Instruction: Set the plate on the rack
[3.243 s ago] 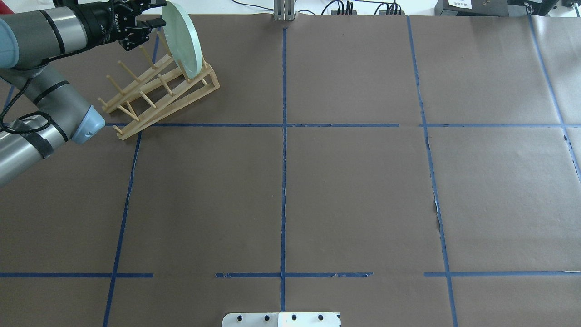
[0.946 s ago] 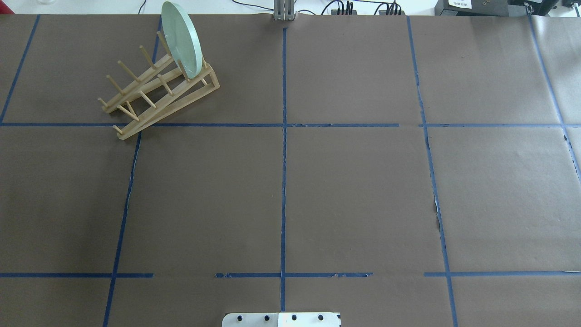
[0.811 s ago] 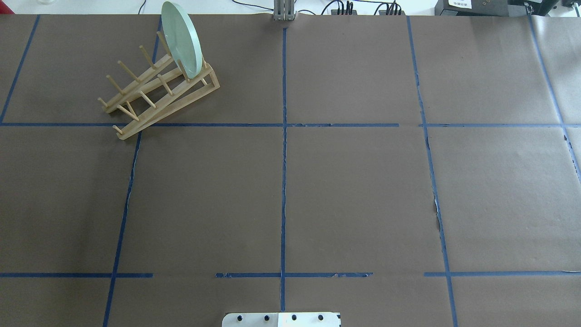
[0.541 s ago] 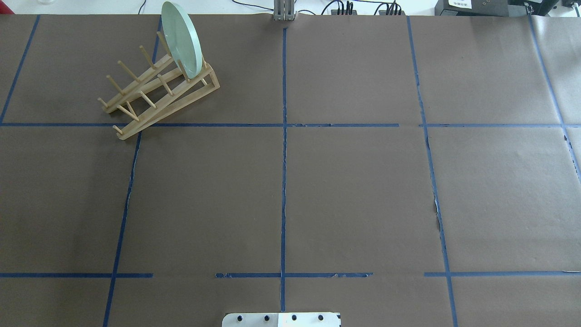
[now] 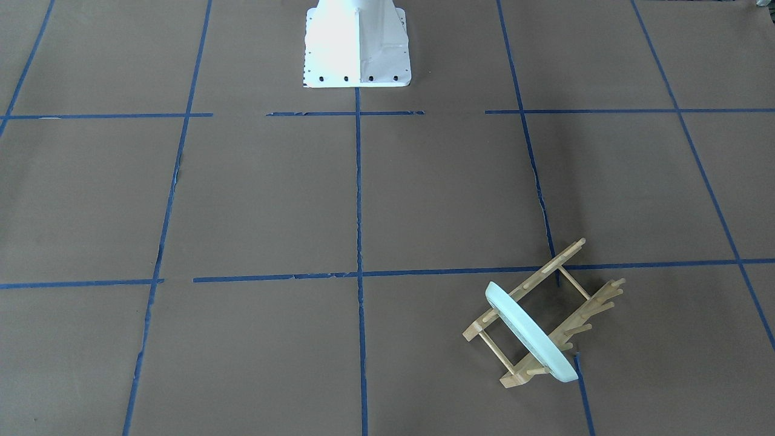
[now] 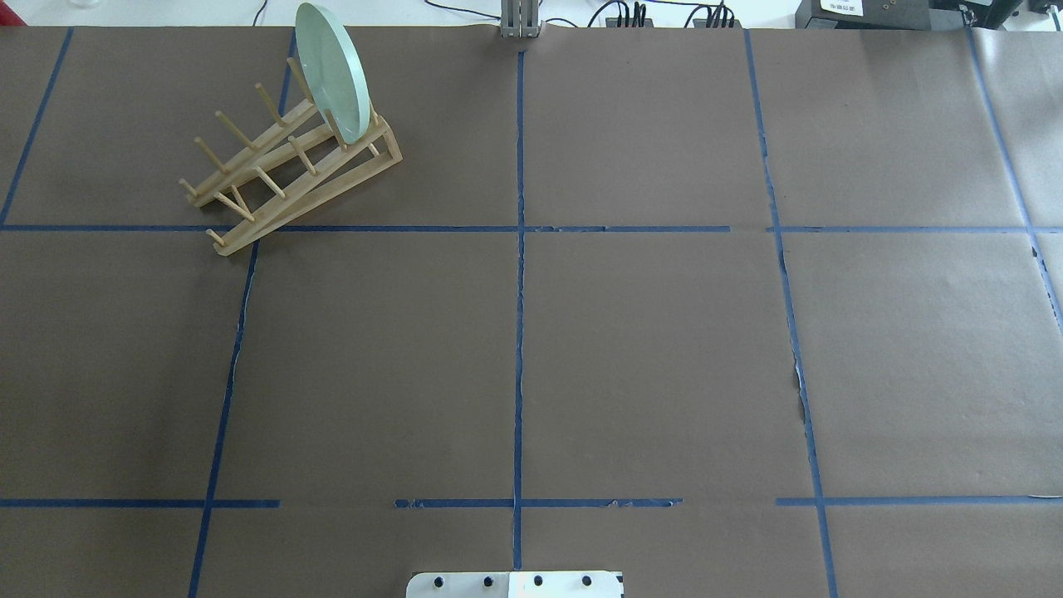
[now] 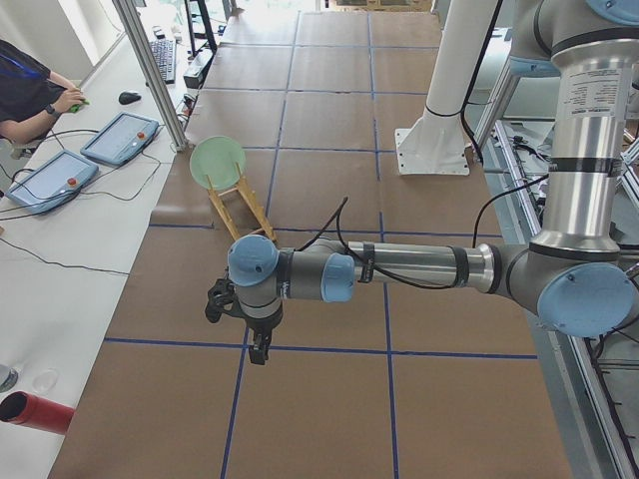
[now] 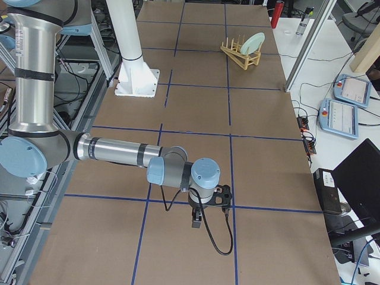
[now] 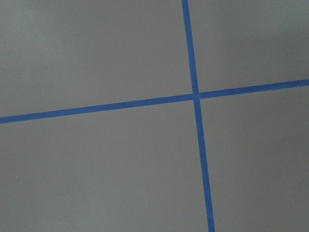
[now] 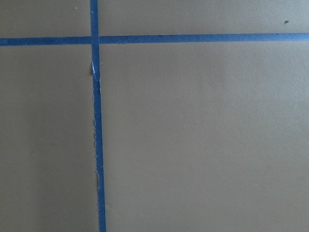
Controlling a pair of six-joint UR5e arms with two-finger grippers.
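The pale mint-green plate [image 6: 332,71] stands on edge between the pegs at the high end of the light-wood rack [image 6: 332,183], at the table's far left. Both also show in the front view, plate [image 5: 527,330] and rack [image 5: 548,269], and in the side views [image 7: 218,163] [image 8: 253,43]. Neither gripper touches them. My left gripper [image 7: 258,349] hangs over bare table, well away from the rack, and shows only in the left side view. My right gripper [image 8: 197,222] hangs over the table's other end. I cannot tell whether either is open or shut.
Brown paper with a blue tape grid covers the table. The white robot base [image 5: 357,42] stands at the near middle edge. An operator [image 7: 30,90] and two tablets [image 7: 120,138] are beside the far left. A red cylinder [image 7: 35,412] lies off the table's end.
About three seconds ago my left gripper was at the plate's rim over the rack. It has since drawn back out of the overhead view. The plate stays in the rack.
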